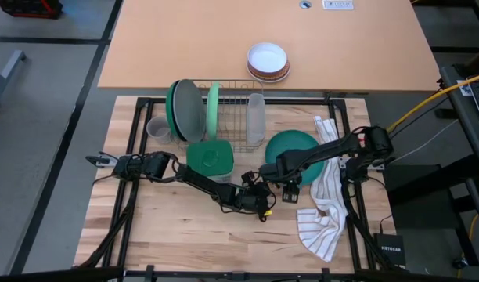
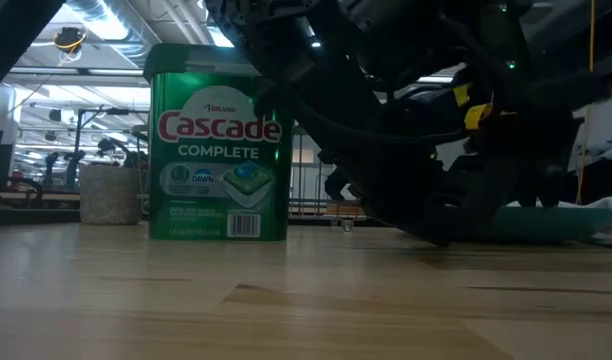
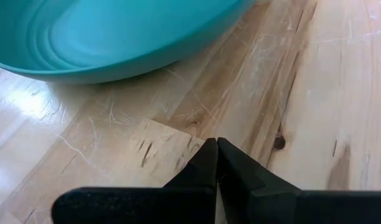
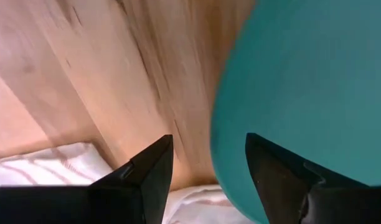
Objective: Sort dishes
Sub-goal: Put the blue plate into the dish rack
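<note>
A teal plate (image 1: 290, 145) lies flat on the wooden table, right of the wire rack (image 1: 238, 117). A dark green plate (image 1: 174, 106), a grey plate (image 1: 190, 110) and a light green plate (image 1: 214, 106) stand on edge in the rack. A small grey mug (image 1: 156, 128) stands left of the rack. My right gripper (image 4: 209, 140) is open at the teal plate's near left rim (image 4: 225, 143); the rim lies between its fingers. My left gripper (image 3: 216, 142) is shut and empty just above the table (image 3: 315, 93), near the teal plate (image 3: 97, 43). My right gripper has one finger (image 4: 284, 177) over the teal plate and the other (image 4: 150, 171) beside it, over the bare table. They come in low from the table's right. I cannot tell whether either finger touches the plate.
A green Cascade tub (image 1: 209, 157) stands in front of the rack, beside my left arm. A white striped towel (image 1: 325, 211) lies under my right arm, at the table's right. A tall clear cup (image 1: 256, 117) stands in the rack. White bowls (image 1: 268, 61) sit on the far desk.
</note>
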Available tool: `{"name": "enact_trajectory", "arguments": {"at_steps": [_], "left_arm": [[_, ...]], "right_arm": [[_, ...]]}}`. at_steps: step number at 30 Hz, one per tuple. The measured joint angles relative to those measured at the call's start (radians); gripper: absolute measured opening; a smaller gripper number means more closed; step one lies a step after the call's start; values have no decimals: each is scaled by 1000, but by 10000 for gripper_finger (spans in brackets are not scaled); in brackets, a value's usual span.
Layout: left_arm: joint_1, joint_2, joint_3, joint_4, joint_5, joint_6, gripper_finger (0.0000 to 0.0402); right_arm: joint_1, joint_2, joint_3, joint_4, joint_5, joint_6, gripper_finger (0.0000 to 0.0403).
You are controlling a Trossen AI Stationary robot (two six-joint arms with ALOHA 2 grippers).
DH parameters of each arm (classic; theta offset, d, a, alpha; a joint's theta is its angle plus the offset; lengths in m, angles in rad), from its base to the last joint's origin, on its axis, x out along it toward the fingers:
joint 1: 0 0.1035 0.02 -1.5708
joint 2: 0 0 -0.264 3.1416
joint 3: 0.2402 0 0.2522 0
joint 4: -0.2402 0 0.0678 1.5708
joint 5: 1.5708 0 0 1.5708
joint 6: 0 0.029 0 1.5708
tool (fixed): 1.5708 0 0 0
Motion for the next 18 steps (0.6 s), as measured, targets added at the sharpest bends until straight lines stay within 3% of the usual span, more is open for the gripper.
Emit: {"name": "enact_trajectory", "arguments": {"at_steps": [6,12,18], "left_arm": [[-2,0,0,0,1,0,1],[-5,-1,0,0,2,0,1],[-9,-1,0,-1,0,-2,1]], "right_arm": [[21,43,0,52,35,4,205],[21,87,0,76,148,37,205],[21,105,3,82,135,41,198]]}}
